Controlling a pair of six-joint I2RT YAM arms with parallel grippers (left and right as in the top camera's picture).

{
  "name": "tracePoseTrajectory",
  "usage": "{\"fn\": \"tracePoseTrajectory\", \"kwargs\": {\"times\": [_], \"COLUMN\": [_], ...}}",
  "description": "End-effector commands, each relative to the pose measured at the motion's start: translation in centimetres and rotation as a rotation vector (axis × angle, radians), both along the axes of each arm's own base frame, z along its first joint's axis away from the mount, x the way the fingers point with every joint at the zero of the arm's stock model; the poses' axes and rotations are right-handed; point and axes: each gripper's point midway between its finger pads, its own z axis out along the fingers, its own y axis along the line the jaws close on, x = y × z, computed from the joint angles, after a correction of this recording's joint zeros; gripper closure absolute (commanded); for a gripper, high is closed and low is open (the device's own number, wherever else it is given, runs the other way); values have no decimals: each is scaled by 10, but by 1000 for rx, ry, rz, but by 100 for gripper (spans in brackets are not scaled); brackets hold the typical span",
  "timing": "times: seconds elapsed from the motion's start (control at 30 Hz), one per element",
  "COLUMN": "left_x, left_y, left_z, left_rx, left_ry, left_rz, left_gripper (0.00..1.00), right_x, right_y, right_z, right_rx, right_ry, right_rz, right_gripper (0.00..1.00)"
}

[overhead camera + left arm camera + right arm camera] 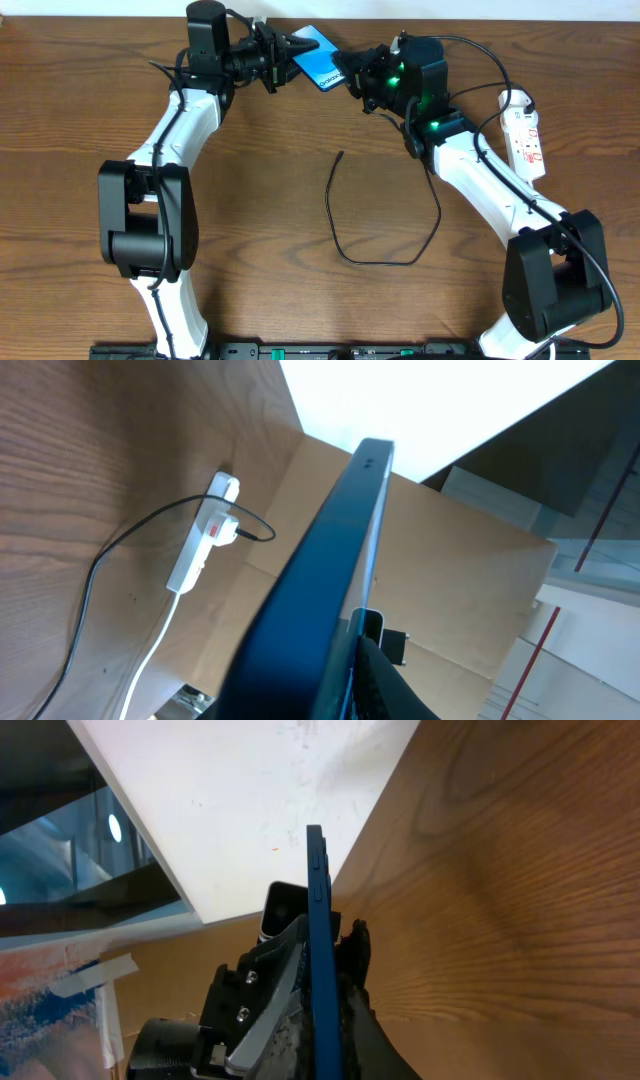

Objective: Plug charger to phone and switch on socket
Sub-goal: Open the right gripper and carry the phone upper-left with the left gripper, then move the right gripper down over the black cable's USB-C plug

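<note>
Slim black-edged, blue-screened phone (320,610) fills our left wrist view, edge-on, raised above the wooden table (260,200), with the left claw (300,48) still part open around it. The right claw (352,78) meets its other end; we cannot tell its grip. The thin black charger cable (380,263) lies loose mid-table, plugged into the white power strip (526,130).

You see the phone (320,575) edge-on, a dark blue slab rising from bottom centre toward the top. Your left gripper (345,685) shows one black finger (388,678), apparently pressed against its right side. Left, on the table (80,450), lies the socket (198,558), with the charger (125,540) arcing across it.
</note>
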Motion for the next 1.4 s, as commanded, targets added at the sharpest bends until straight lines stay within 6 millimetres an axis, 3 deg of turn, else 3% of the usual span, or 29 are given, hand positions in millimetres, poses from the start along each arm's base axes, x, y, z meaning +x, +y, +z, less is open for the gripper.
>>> {"fn": "tracePoseTrajectory", "kwargs": {"times": [0.0,0.27,0.43,0.77,1.0,1.17,1.37], "left_x": [-4,-5,-5,-3,-6,-10,-11], "left_y": [-10,-12,-12,-2,22,49,75], "left_z": [14,14,14,15,20,25,27], "left_rx": [-8,-22,-22,9,29,13,-7], "left_ry": [-23,14,14,-85,-238,-297,-299], "left_rz": [-21,-17,-17,-27,-81,-114,-111], "left_gripper": [79,92,93,93,93,93,93], "right_x": [-13,-13,-15,-17,-15,-11,-20], "right_y": [15,16,18,15,0,-21,-41], "right_z": [24,23,23,9,-8,-22,-51], "right_rx": [13,13,7,-62,-172,-358,-489], "right_ry": [-58,-57,-63,-53,-63,-172,-135], "right_rz": [62,65,71,84,96,153,217], "right_gripper": [99,99,99,81,71,54,64]}}
